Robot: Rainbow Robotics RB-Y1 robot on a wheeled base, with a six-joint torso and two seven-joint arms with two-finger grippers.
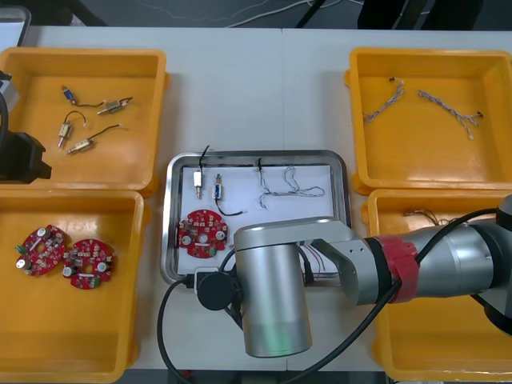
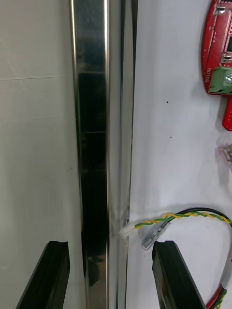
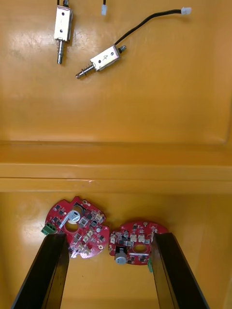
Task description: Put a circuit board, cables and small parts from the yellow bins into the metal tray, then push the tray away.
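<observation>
Right wrist view: right gripper (image 2: 111, 247) is straddling the metal tray (image 2: 92, 120) rim, fingers wide.
Tray looks loaded; next, a straight shove away. Left gripper (image 3: 110, 237) is hovering, fingers apart, over yellow bins (image 3: 116, 166).

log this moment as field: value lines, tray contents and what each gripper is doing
tray: metal tray, white inside
in tray: circuit board, two small metal parts, blue and white cable, green and yellow cable
right gripper: open, straddling the tray rim, one finger inside, one outside
left gripper: open, above the near edge of the far left yellow bin
</observation>
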